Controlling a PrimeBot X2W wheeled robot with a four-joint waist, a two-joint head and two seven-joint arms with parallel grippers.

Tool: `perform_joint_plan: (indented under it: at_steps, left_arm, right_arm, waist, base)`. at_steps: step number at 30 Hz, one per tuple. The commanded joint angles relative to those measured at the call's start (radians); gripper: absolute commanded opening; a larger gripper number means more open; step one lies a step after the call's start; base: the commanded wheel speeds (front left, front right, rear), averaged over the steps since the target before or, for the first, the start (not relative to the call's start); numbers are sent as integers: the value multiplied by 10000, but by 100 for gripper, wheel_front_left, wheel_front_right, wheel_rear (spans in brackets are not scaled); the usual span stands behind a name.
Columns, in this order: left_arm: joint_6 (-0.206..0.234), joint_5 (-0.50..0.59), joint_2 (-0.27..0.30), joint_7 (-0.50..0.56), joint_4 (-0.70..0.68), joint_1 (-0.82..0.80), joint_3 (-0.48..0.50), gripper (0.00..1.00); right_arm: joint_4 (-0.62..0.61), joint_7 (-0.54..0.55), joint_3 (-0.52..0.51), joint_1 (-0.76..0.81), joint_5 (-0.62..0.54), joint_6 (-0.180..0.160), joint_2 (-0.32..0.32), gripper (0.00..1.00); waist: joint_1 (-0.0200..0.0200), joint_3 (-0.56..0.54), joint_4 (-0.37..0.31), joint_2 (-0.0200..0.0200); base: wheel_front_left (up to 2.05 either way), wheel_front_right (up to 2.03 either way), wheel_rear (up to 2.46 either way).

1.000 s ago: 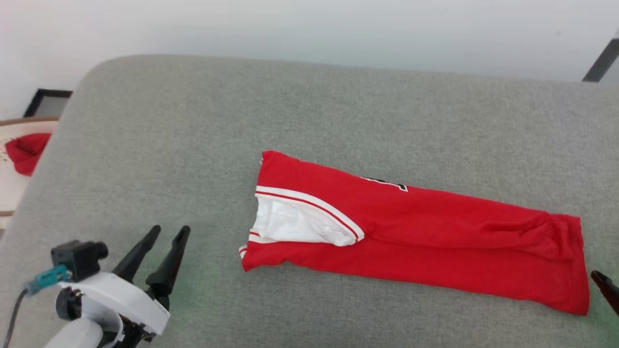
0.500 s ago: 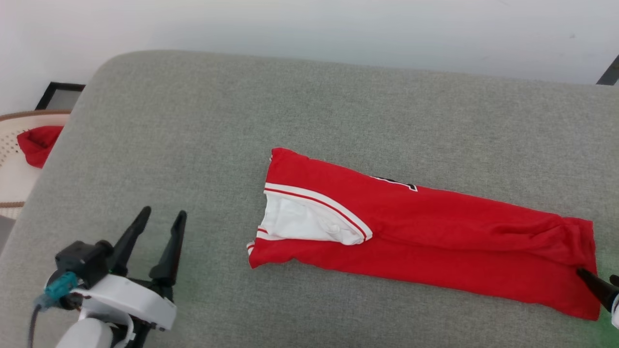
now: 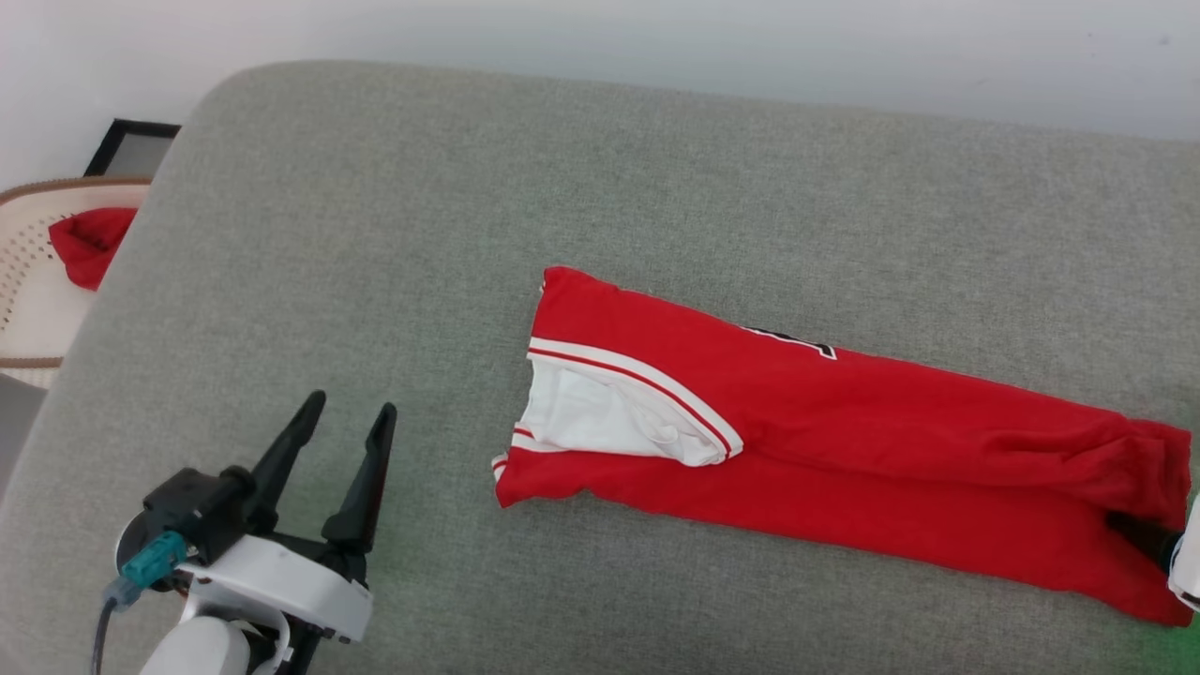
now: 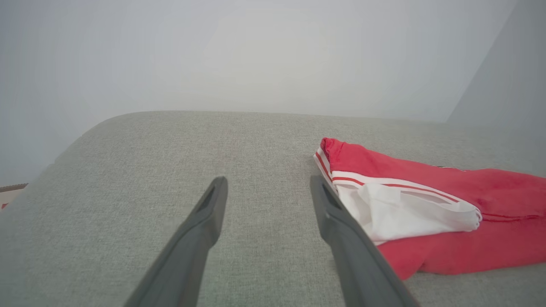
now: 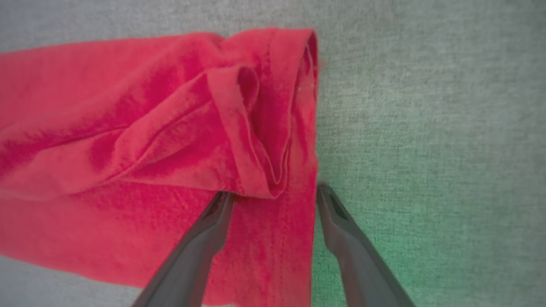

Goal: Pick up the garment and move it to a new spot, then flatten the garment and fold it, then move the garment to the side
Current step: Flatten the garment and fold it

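The garment, a red shirt with a white sleeve and striped trim, lies folded into a long strip on the grey cushion. My left gripper is held open above the cushion, left of the garment's sleeve end and apart from it. In the left wrist view the open left gripper holds nothing, and the garment lies just right of its right finger. My right gripper is at the garment's hem end. In the right wrist view the right gripper is open and straddles the hem edge of the garment, with one finger over red fabric and the other over cushion.
A wicker basket with a red cloth in it stands beyond the cushion's left edge. A black frame leans by the white wall at the back left. Bare cushion spreads behind and left of the garment.
The camera has shifted. My right gripper has come in from the right edge onto the garment's hem end. The left gripper stays open, left of the sleeve end.
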Motion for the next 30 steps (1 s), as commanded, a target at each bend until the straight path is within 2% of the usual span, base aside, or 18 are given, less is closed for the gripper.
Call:
perform_joint_plan:
  at_steps: [1, 8, 9, 10, 11, 15, 24, 30]
  left_arm:
    - [6, 58, -29, 9, 8, -109, -17, 100]
    - [5, -19, -86, 9, -36, -288, -54, 100]
    - [5, -13, -86, 9, -34, -319, -61, 100]
    - [5, -8, -87, 9, -33, -351, -61, 100]
    - [5, -17, -96, 9, -27, -376, -51, 100]
    - [5, -56, -130, 9, -39, -373, 13, 100]
    - [4, -172, -99, 9, -127, -141, 378, 100]
    - [4, -161, -12, 9, -249, 33, 728, 100]
  right_arm:
    - [344, 154, 201, 122, -87, 4, 440, 100]
    - [550, 274, 282, 38, -530, 9, 835, 100]
    - [600, 334, 319, 47, -545, 9, 880, 51]
    - [616, 369, 343, 41, -547, 9, 926, 35]
    - [614, 339, 296, 22, -537, 9, 982, 0]
    - [539, 48, 62, -113, -622, 21, 1046, 0]
    - [169, -706, -674, -578, -545, -11, 532, 0]
    - [-221, -1251, -1715, -691, -827, -11, 84, 0]
  waist:
    - [0, 101, 47, -1]
    - [0, 360, 106, -1]
    - [0, 386, 110, -1]
    - [0, 413, 111, -1]
    - [0, 439, 108, -1]
    - [0, 531, 63, -1]
    - [0, 712, -242, -1]
    - [0, 934, -591, -1]
  base:
    - [0, 0, 0]
    - [0, 0, 0]
    - [0, 0, 0]
    - [0, 0, 0]
    - [0, 0, 0]
    - [0, 0, 0]
    - [0, 0, 0]
    - [0, 0, 0]
